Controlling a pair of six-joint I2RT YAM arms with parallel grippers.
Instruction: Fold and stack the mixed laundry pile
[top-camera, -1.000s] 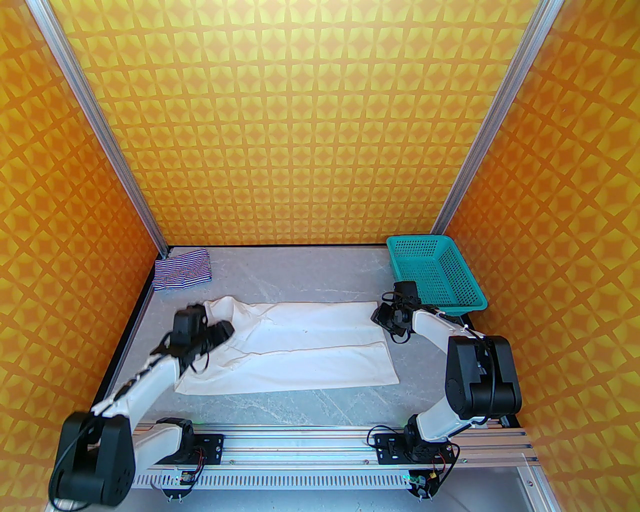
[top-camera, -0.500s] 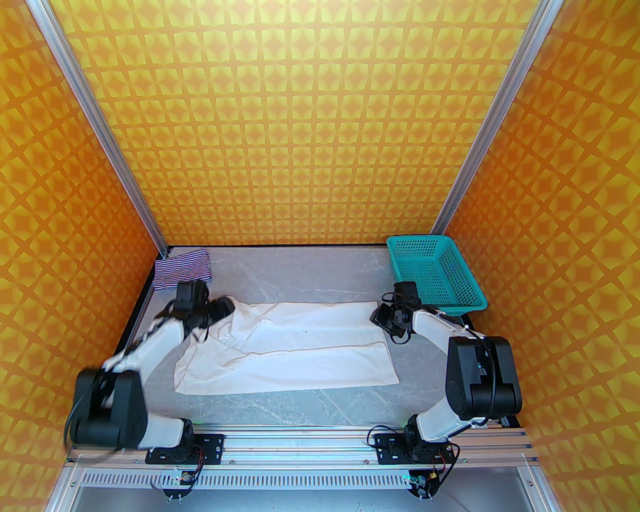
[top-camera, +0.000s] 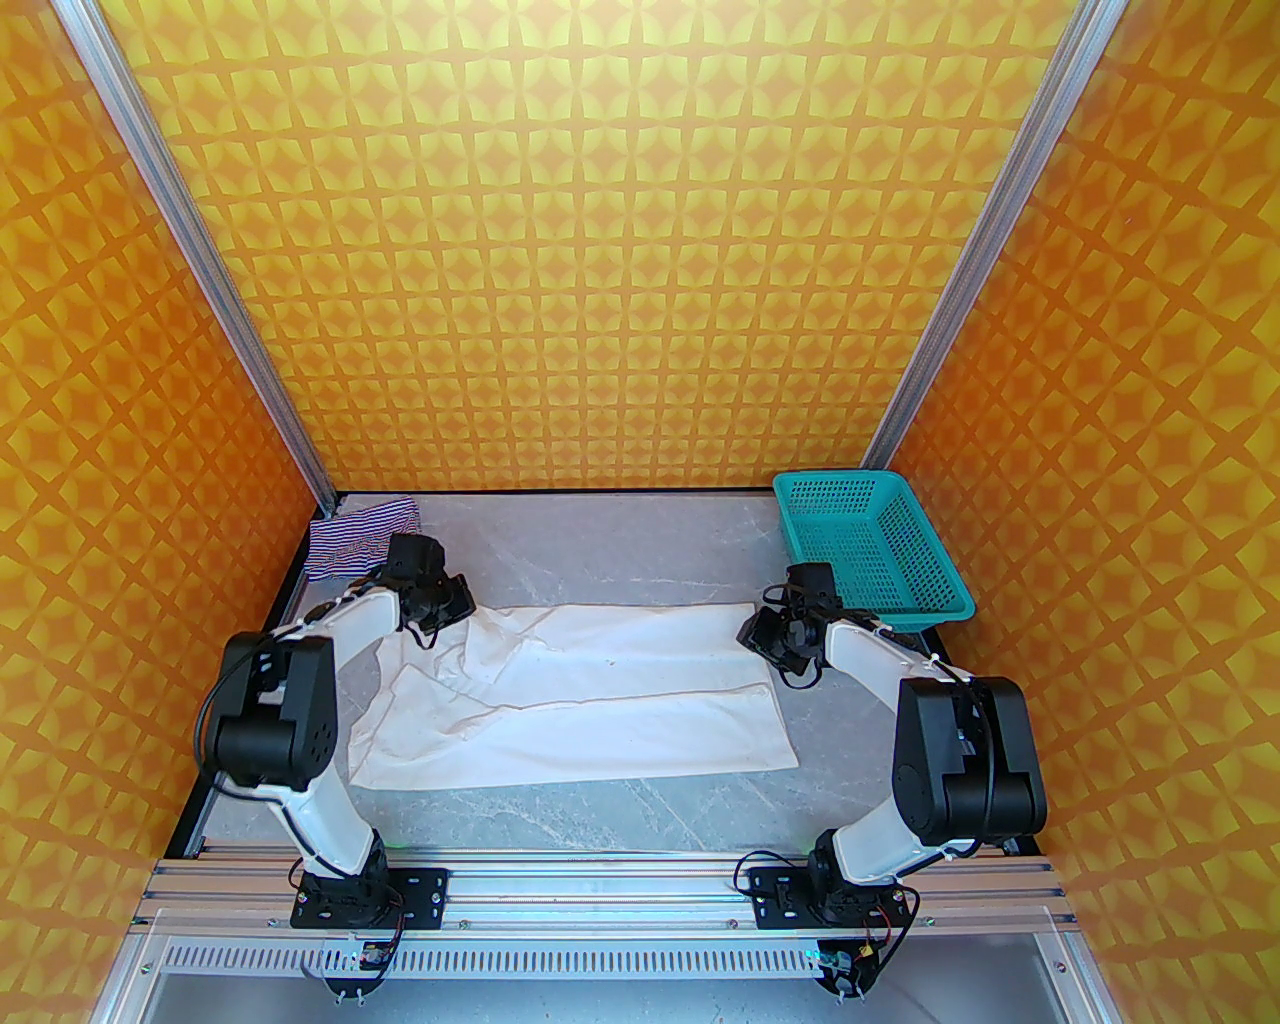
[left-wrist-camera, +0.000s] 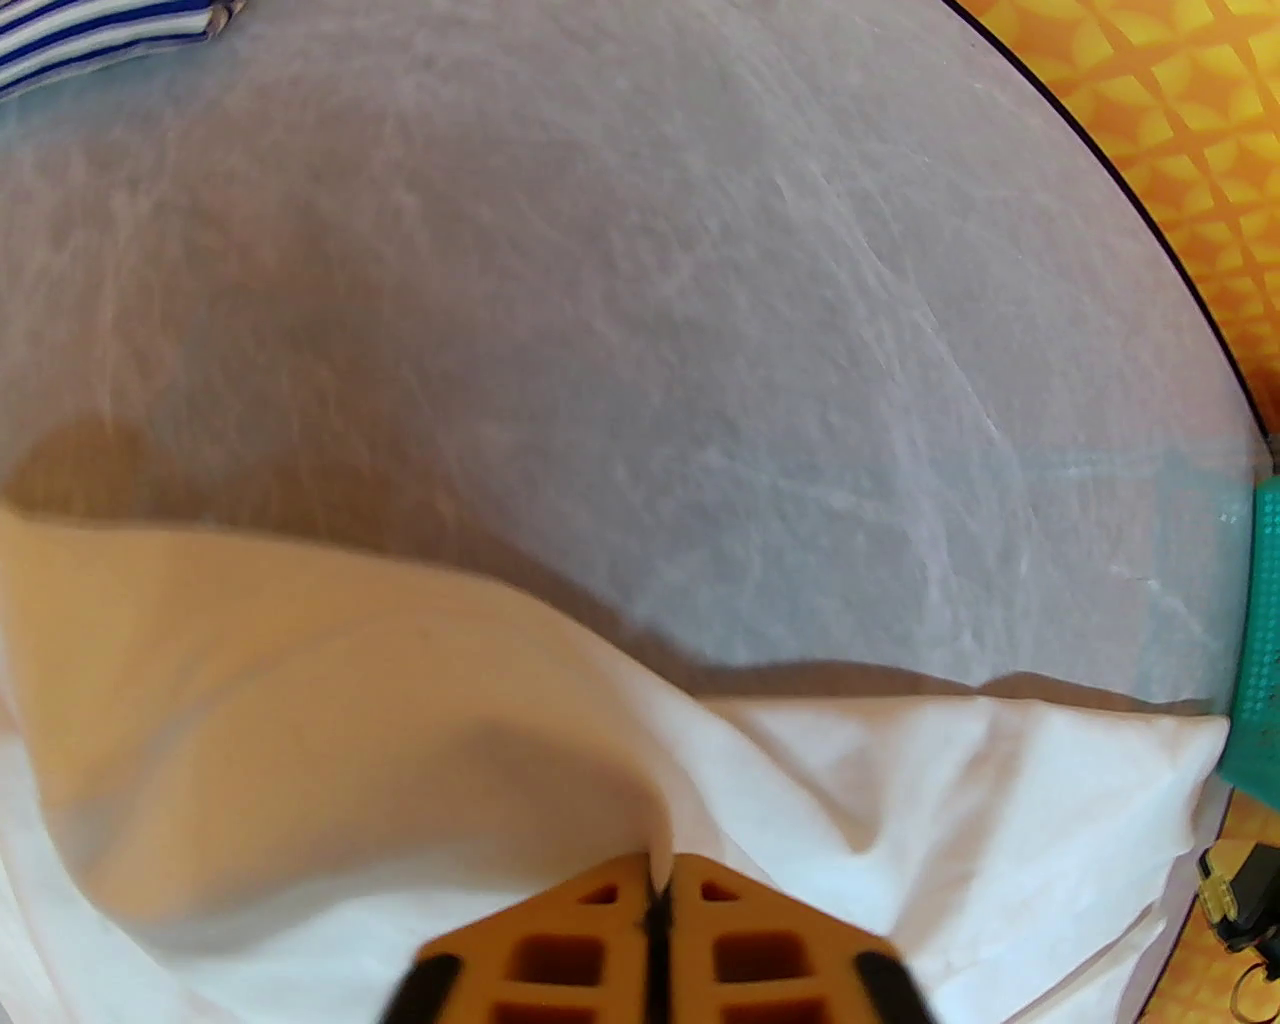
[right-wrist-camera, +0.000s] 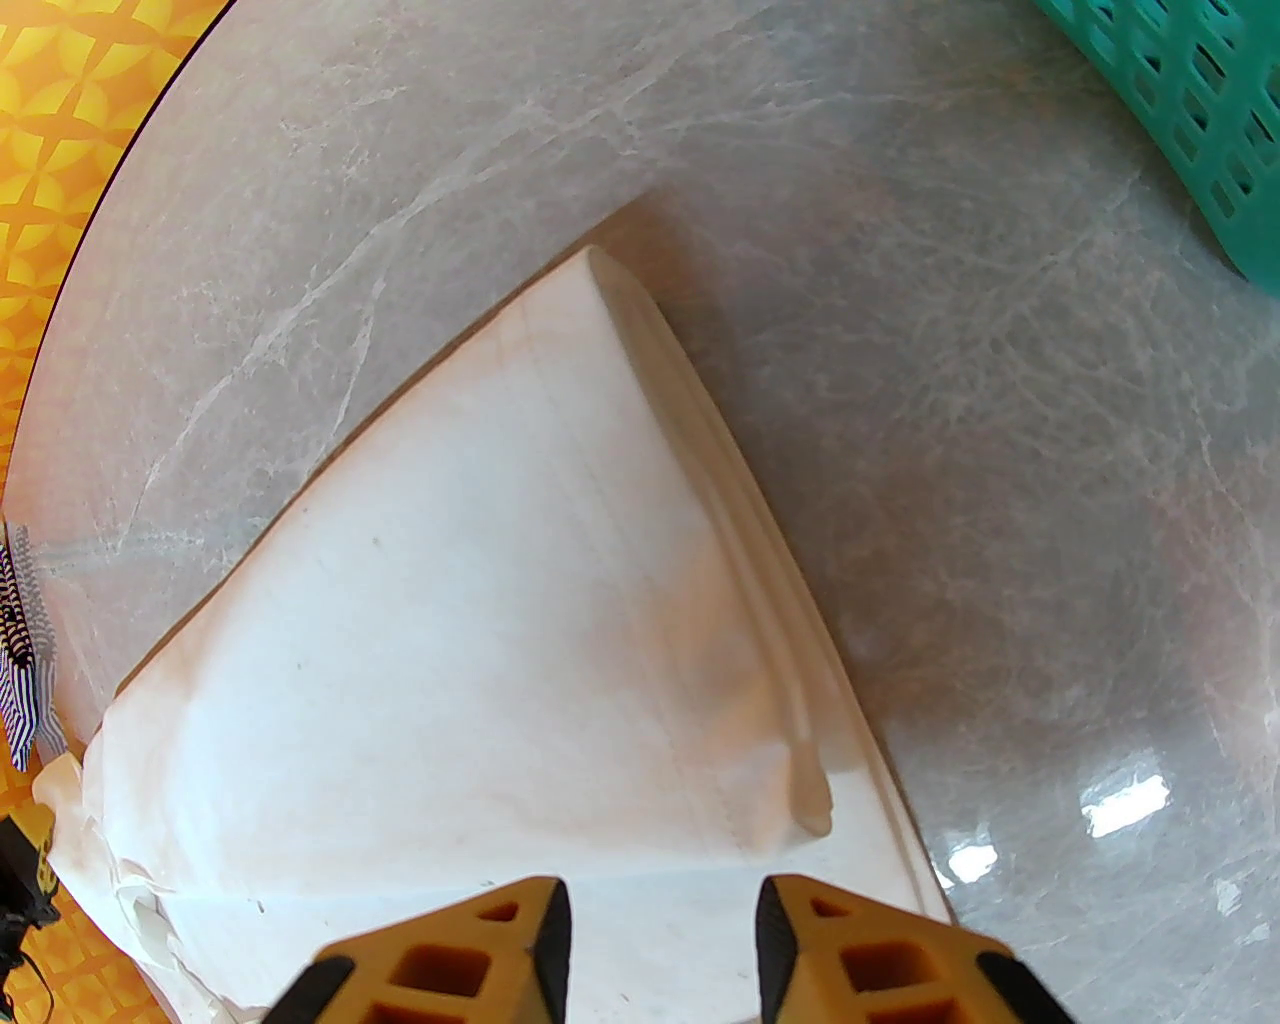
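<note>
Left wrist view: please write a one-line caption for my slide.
Left gripper shut on a raised fold of the white cloth over the grey table.

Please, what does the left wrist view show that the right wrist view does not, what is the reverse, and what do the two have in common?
Left wrist view: the left pincer, shut, pinching a raised fold of the large white wrinkled cloth.
Right wrist view: the right pincer, jaws apart with nothing between them, over a flat layered corner of that cloth.
Both: the white cloth, the grey marble-patterned table, an edge of the teal perforated plastic basket and a bit of the small blue-white-red striped garment.
</note>
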